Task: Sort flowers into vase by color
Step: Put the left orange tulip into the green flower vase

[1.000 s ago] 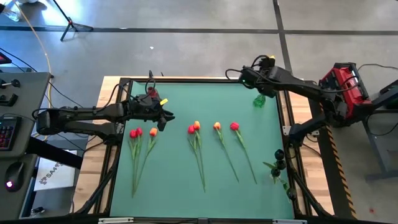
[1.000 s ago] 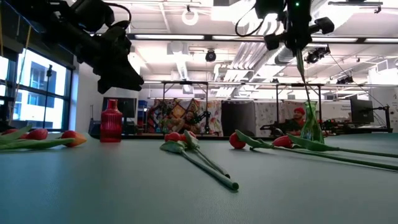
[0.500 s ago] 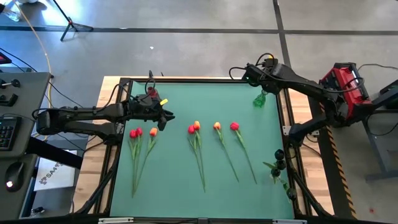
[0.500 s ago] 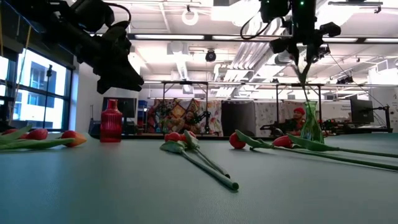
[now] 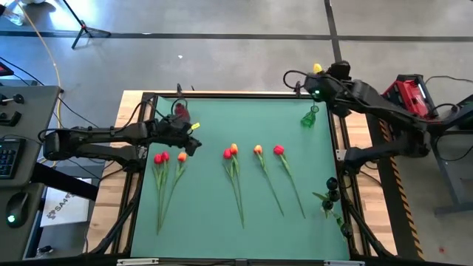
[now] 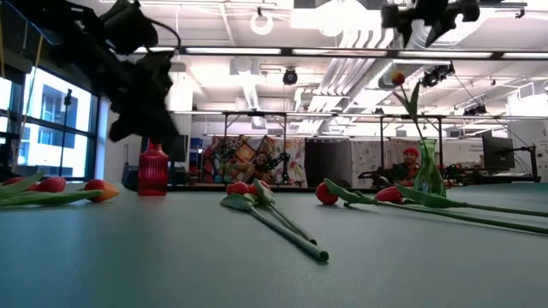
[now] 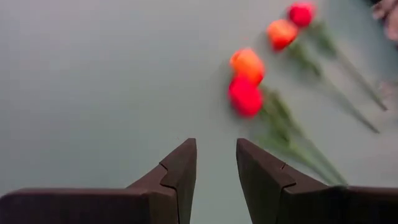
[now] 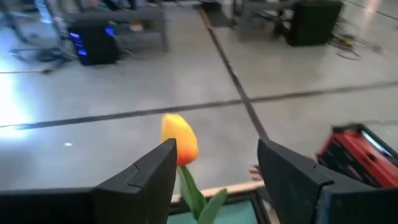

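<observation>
Several tulips lie flat on the green table (image 5: 214, 222): a left cluster (image 5: 165, 157), a pair (image 5: 230, 151), an orange one (image 5: 258, 149) and a red one (image 5: 278, 150). A green vase (image 5: 309, 118) at the far right holds one yellow-orange tulip (image 8: 179, 142), stem in the vase, head leaning free (image 6: 396, 79). My right gripper (image 8: 214, 149) stands open above that head, a finger on either side, apart from it. A red vase (image 6: 153, 167) stands at the far left. My left gripper (image 7: 216, 149) hovers open by it, above the table, nothing between its fingers.
A dark object with green leaves (image 5: 329, 196) sits at the table's right edge. The dark table frame (image 5: 346, 148) runs along the sides. A red machine (image 5: 405, 92) stands beyond the right edge. Bare green surface stretches along the near half between the stems.
My right gripper has opened and let go of the yellow-orange tulip, then risen and drawn back toward the table's far right corner. The tulip stays standing in the green vase, its head now free. My left gripper has tipped downward and shifted slightly toward the left cluster.
</observation>
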